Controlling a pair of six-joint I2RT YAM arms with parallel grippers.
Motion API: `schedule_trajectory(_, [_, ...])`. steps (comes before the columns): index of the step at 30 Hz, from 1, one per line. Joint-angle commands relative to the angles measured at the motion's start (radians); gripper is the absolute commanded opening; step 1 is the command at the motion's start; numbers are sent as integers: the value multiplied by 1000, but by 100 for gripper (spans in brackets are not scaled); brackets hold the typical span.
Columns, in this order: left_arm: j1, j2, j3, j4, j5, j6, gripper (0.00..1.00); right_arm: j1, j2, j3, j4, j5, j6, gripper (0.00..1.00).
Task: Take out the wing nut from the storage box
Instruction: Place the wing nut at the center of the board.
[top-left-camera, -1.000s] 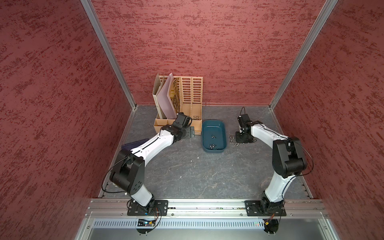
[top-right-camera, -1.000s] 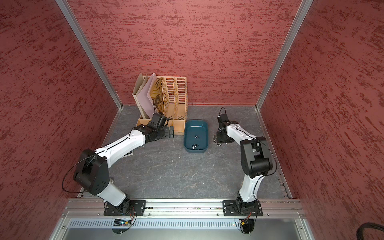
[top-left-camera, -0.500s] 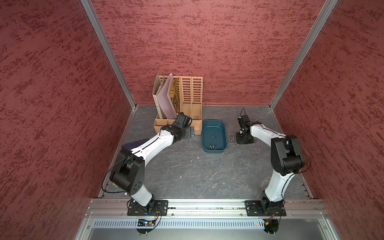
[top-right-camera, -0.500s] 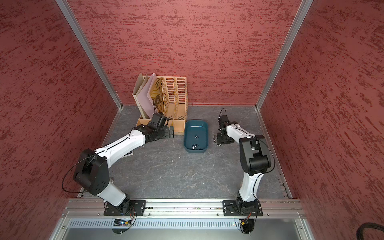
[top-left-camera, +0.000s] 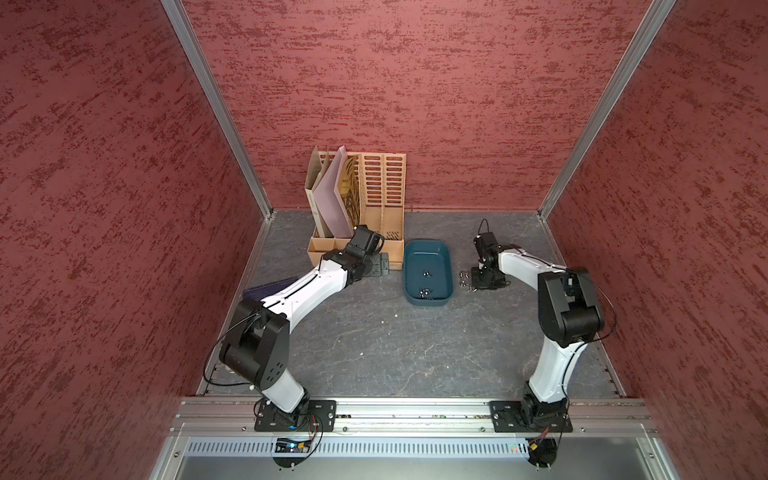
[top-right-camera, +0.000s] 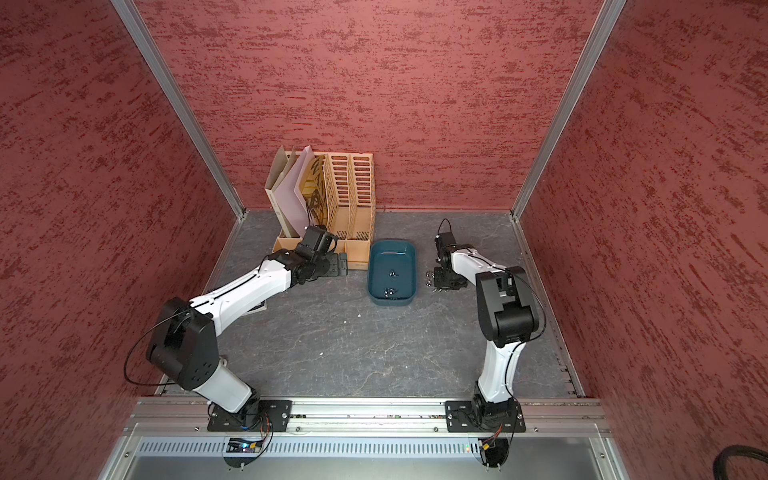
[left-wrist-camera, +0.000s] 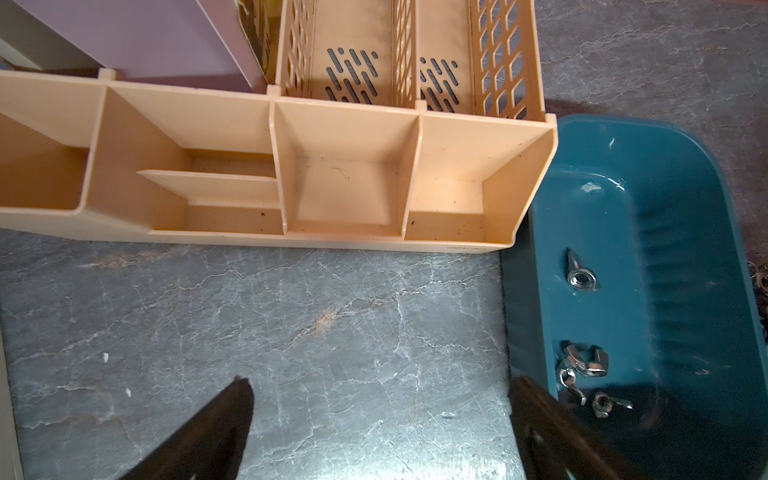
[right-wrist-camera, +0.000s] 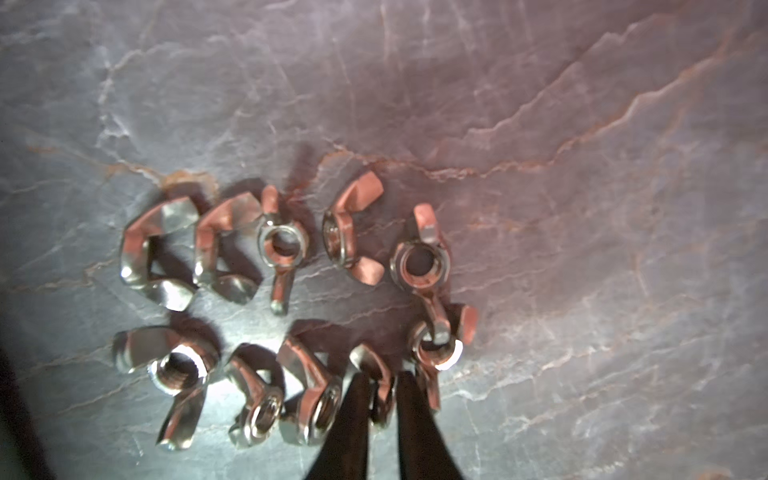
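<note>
— Steel on grey stone: the right claw sits low over the pile of wing nuts on the worktop, just right of the teal storage box. What has changed?

— Little, in both top views. Over the past second the arm has barely shifted, and the box has not moved.

— And the jaws?

— A narrow slit apart, with one wing nut standing between them. Pinched or just let go, the wrist view cannot say.

— Meaning?

— Likely a delivery: another nut joins those already out.

— Is the job finished?

— No. Several loose nuts lie in the box, one mid-floor and the rest at its near end.

— The left claw?

— Spread wide and empty, hovering left of the box, in front of the beige organiser.
</note>
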Motion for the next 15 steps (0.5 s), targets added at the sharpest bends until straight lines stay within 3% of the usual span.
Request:
schedule_trajectory(1, [-1, -7, -7, -3, -13, 5, 100, -7, 7, -5, 16, 21, 8, 22])
schedule_trajectory(10, [-1, -6, 0, -2, -11, 8, 100, 2, -100, 56, -43, -5, 7, 24])
schedule_trajectory(15, [-1, -1, 2, 5, -4, 5, 100, 71, -148, 120, -77, -45, -2, 25])
